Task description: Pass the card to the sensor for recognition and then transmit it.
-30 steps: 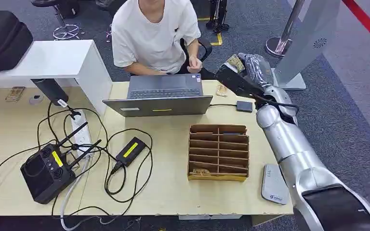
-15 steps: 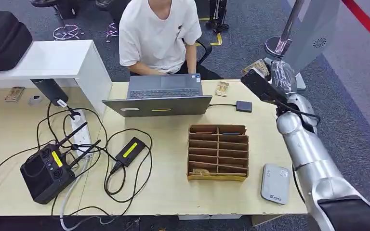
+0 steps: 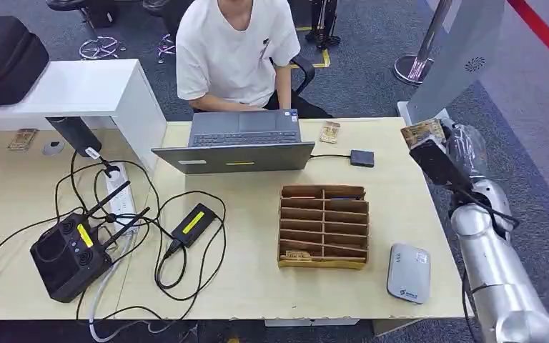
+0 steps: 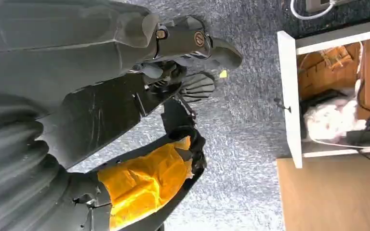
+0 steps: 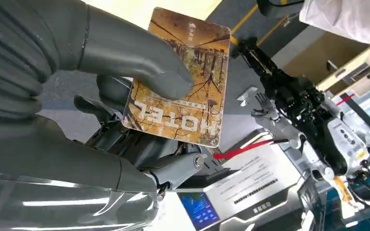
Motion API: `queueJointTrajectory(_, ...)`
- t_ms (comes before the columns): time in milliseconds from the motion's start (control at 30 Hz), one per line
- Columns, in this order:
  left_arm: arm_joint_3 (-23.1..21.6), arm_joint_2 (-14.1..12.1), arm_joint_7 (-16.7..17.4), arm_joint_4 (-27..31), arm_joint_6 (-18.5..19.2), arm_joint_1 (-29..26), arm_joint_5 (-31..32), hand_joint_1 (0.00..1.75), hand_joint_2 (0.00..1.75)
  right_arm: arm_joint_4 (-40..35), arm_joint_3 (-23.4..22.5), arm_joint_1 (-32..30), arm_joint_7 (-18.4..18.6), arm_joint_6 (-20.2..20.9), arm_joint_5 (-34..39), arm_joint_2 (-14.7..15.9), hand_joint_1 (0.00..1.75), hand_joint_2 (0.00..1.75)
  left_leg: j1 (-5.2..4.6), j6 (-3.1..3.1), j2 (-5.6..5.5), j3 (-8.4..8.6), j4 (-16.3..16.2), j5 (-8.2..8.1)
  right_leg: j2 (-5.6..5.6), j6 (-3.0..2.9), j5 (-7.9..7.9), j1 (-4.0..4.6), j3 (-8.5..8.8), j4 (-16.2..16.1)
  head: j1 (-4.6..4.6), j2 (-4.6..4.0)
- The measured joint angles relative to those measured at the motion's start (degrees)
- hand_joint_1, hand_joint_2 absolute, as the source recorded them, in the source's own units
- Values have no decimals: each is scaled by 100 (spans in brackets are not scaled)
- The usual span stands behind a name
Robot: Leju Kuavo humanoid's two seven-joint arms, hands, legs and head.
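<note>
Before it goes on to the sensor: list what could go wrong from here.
1. The right hand holds the card mainly under the thumb, most of it sticking out past the fingers; a jolt could likely twist it or drop it.
2. In the head view the card is already beyond the table edge, so a dropped card would probably land on the carpet.
3. The grey kiosk stands close by; a wide swing might clip it.

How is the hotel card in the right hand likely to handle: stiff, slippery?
The hotel card probably is stiff: it stays flat under the right hand, pinched at one end. Its printed face looks smooth, so it may slide. It looks thin, likely light.
</note>
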State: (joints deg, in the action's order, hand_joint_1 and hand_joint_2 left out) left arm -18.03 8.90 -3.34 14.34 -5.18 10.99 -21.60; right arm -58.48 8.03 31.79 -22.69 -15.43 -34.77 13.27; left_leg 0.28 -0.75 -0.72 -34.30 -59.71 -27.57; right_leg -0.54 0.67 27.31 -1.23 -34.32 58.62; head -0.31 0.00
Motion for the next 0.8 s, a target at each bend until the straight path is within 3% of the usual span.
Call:
queueJointTrajectory(400, 485, -22, -90, 2, 70, -32, 240, 0, 175, -1023, -486, -1230, -267, 72, -123, 68, 175, 175, -1, -1, 0, 0, 1, -2, 3, 0, 0, -1, 3, 0, 0, 0)
queueJointTrajectory(800, 813, -26, -92, 44, 103, -57, 435, 0, 175, -1234, -584, -2041, -409, 53, -234, 18, 175, 175, -2, -1, 0, -1, 1, -2, 3, 1, 1, -1, 4, -2, 0, 0)
